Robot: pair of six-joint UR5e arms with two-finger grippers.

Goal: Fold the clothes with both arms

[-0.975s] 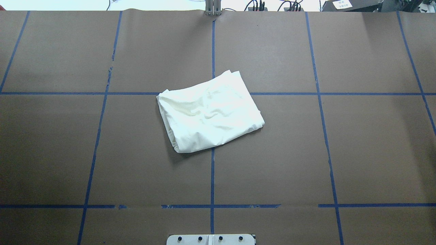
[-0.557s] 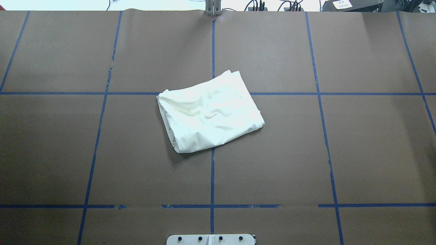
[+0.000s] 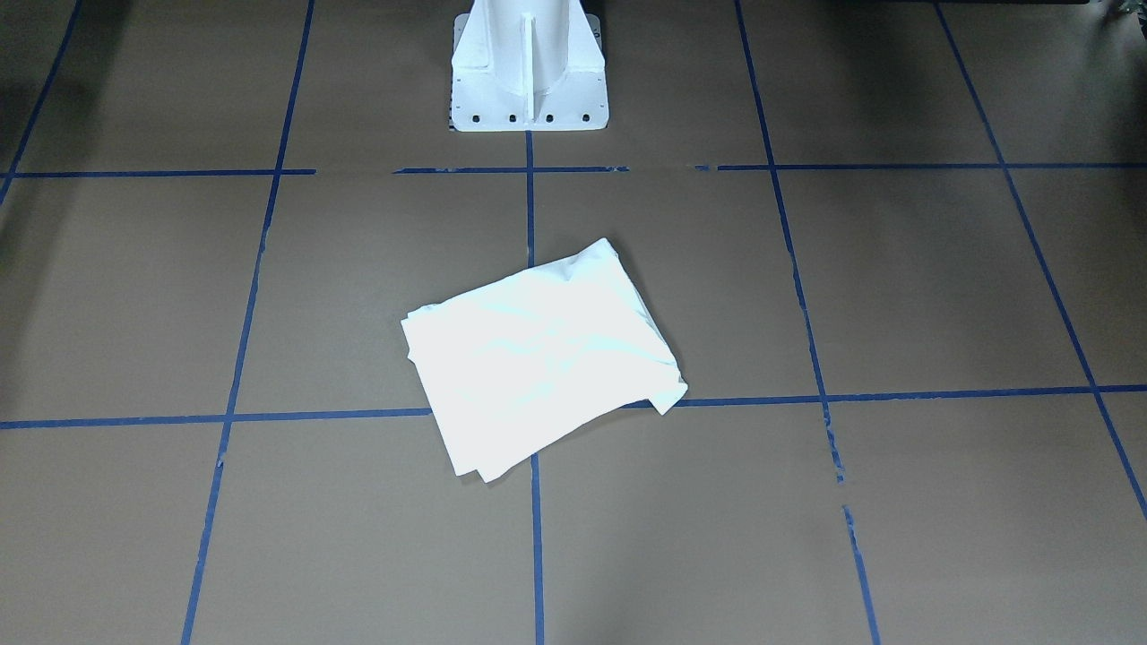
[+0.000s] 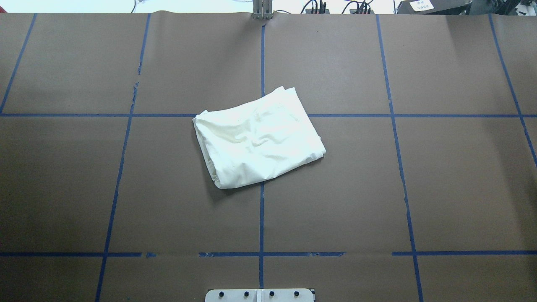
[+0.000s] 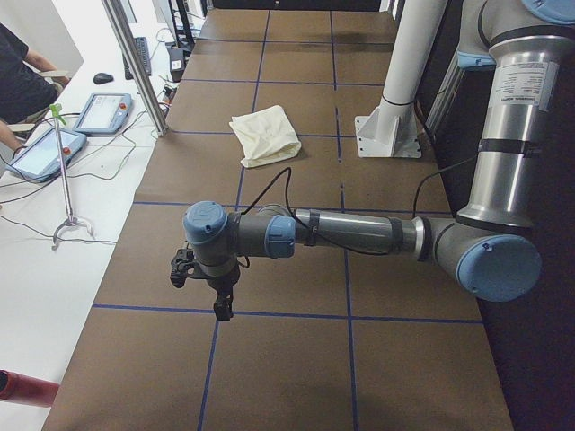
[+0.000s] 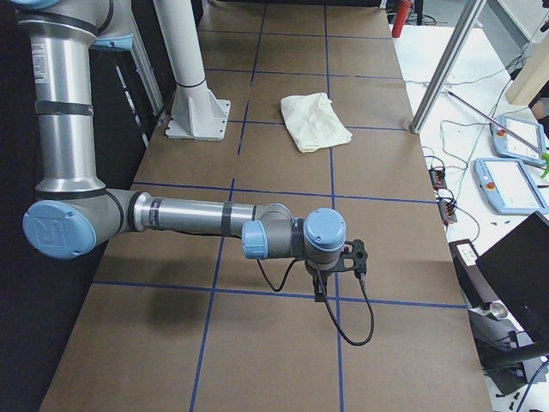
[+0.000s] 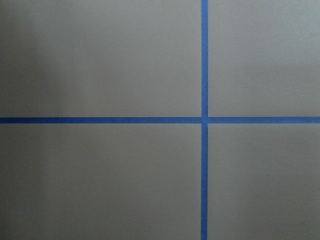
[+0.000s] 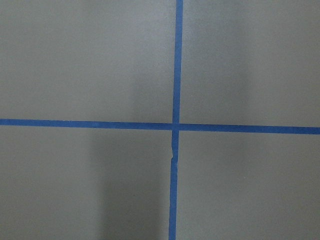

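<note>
The clothes (image 4: pixel 258 140) are one cream-white shirt folded into a small, slightly rumpled, skewed rectangle, plain side up, at the table's middle. They also show in the front view (image 3: pixel 538 358) and both side views (image 5: pixel 265 135) (image 6: pixel 315 122). Both arms are stretched low over the table's ends, far from the clothes. The left gripper (image 5: pixel 220 301) hangs over a blue tape crossing in the left side view. The right gripper (image 6: pixel 319 290) does the same in the right side view. I cannot tell whether either is open or shut. Both wrist views show only brown paper and tape.
Brown paper with a blue tape grid (image 4: pixel 262 218) covers the table. The white pedestal base (image 3: pixel 529 67) stands at the robot's edge. Beyond the far edge are metal posts (image 5: pixel 135 63), cables, control tablets (image 6: pixel 510 184) and a seated person (image 5: pixel 22 81).
</note>
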